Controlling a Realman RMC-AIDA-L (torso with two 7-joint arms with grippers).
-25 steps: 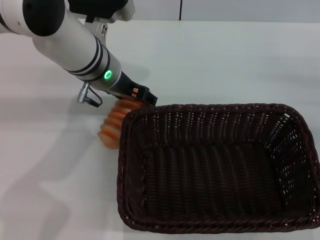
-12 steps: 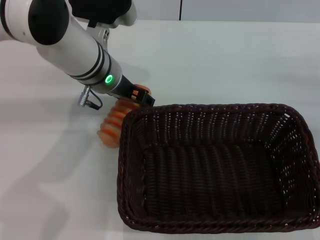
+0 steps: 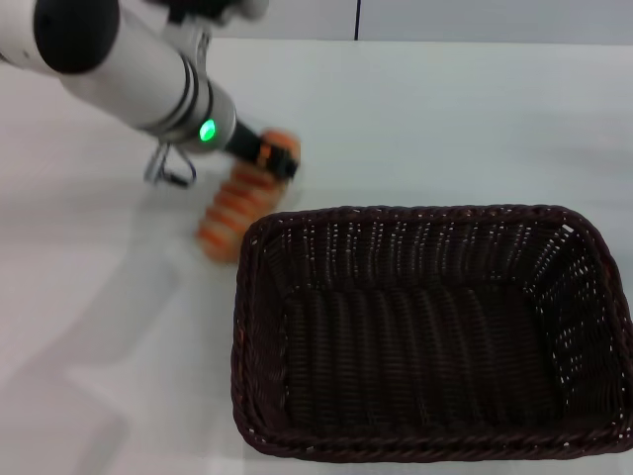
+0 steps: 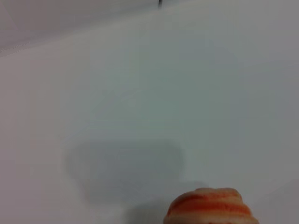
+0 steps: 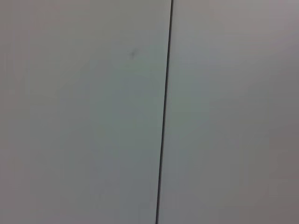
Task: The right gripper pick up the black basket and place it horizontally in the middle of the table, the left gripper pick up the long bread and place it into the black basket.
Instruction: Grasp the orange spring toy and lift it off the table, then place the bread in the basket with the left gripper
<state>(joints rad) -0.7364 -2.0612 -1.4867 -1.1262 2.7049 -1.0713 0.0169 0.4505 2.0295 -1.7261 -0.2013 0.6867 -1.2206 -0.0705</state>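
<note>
Left gripper [image 3: 280, 156] has its fingers closed on the far end of the long bread [image 3: 237, 203], which slopes down toward the near left, beside the black basket's [image 3: 415, 336] far-left corner; whether its low end touches the table [image 3: 445, 119] cannot be told. The basket lies lengthwise across the table, nothing in it. Left wrist view shows one striped bread end [image 4: 212, 207] over white tabletop; right gripper not in view.

The head view looks forward and down on the desk [image 3: 445, 129], its far edge at the frame's top. The left wrist view sits low and close over the desk, sharing the long bread [image 3: 237, 203] with the head view. The right wrist view faces only a plain pale surface crossed by one dark seam.
</note>
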